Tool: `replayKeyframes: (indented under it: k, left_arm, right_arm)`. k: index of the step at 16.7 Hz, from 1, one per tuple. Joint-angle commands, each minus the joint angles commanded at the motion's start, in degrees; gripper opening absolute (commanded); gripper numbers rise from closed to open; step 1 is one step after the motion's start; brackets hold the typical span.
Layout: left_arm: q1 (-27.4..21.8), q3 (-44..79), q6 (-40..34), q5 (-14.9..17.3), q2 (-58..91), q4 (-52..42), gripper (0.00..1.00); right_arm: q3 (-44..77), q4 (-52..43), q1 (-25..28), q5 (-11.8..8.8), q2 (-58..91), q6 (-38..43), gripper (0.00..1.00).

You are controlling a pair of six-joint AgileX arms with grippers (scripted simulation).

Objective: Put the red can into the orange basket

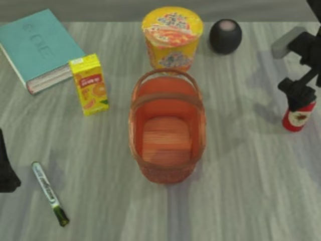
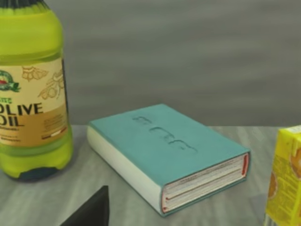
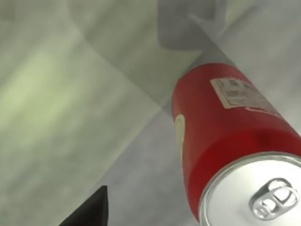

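The red can (image 1: pixel 299 118) stands upright near the table's right edge, far to the right of the orange basket (image 1: pixel 134 125). In the right wrist view the red can (image 3: pixel 221 127) fills the near side, silver top and pull tab showing. My right gripper (image 1: pixel 299 96) hangs open directly above the can, its dark body covering the can's top in the top view. One of its fingertips (image 3: pixel 96 207) shows to the side of the can, not touching it. The basket stands in the middle of the table with nothing in it, its hoop handle (image 1: pixel 167 98) arching across. My left gripper (image 1: pixel 6 173) is parked open at the left edge.
A yellow noodle cup (image 1: pixel 172 37) stands just behind the basket, with a black round object (image 1: pixel 225 36) to its right. A teal book (image 1: pixel 39 47) and a yellow juice box (image 1: pixel 89 84) lie at the back left. A marker (image 1: pixel 49 193) lies front left. An olive oil bottle (image 2: pixel 30 89) shows in the left wrist view.
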Motion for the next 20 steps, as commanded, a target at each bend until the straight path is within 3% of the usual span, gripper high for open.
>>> replayKeyframes:
  k: [6,13,17,20]
  left_arm:
    - [0.0,0.0,0.0,0.0,0.0,0.0,1.0]
    - [0.0,0.0,0.0,0.0,0.0,0.0,1.0]
    - [0.0,0.0,0.0,0.0,0.0,0.0,1.0]
    - [0.0,0.0,0.0,0.0,0.0,0.0,1.0]
  right_arm:
    - [0.2,0.1,-0.2,0.0,0.5,-0.1,1.0]
    - [-7.0,9.6,0.1,0.0,2.8,-0.1,1.0]
    - [-7.2,9.9,0.1,0.0,2.9,-0.1,1.0]
    - [-7.2,9.9,0.1,0.0,2.9,-0.1,0.77]
